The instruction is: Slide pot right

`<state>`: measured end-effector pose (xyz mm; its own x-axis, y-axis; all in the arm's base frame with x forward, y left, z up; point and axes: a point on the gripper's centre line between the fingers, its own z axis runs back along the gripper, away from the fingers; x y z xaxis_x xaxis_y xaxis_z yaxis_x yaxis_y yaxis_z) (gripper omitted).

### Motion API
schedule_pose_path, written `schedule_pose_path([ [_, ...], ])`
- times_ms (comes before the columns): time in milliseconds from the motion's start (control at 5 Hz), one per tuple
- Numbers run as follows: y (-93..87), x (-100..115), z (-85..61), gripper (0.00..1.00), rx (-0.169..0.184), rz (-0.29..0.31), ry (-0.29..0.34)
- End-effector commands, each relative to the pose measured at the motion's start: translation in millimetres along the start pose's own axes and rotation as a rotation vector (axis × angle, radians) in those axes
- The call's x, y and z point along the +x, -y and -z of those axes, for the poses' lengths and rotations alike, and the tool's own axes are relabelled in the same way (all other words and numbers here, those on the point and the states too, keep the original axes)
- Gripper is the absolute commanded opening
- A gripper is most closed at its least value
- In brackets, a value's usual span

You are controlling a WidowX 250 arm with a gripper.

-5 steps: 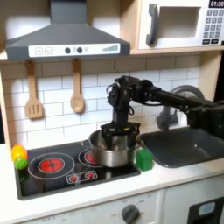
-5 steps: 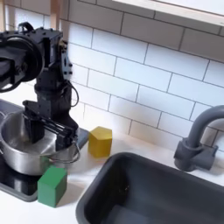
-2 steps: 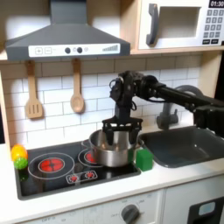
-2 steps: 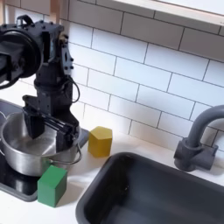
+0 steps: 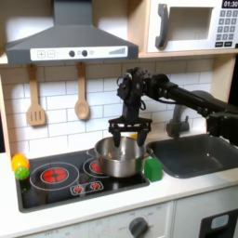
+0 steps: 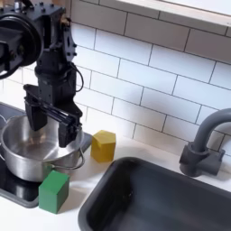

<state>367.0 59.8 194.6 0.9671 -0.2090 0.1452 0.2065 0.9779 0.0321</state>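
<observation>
The shiny silver pot [image 5: 119, 160] [image 6: 34, 155] stands upright on the stove's burner nearest the sink, at the second exterior view's lower left. My gripper [image 5: 130, 133] [image 6: 47, 124] hangs just above the pot's rim, pointing straight down. Its black fingers [image 6: 65, 133] are spread apart with nothing between them and clear of the metal. The black arm reaches in from the first exterior view's right.
A green block [image 5: 152, 169] [image 6: 53, 191] sits right against the pot on the sink side. A yellow block [image 6: 104, 144] lies by the tiled wall. The dark sink [image 5: 200, 154] [image 6: 153, 194] and faucet [image 6: 203, 144] are beyond. A yellow-green toy [image 5: 19, 165] sits at the stove's far corner.
My gripper has lifted from down at the pot's rim to just above it, with the fingers now clear of the pot. The pot itself has stayed on the burner.
</observation>
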Motion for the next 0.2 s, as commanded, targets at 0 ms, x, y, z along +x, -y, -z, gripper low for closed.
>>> schedule_pose_path([
  [0,0.2,-0.5,0.0,1.0,-0.001,0.0,-0.003],
])
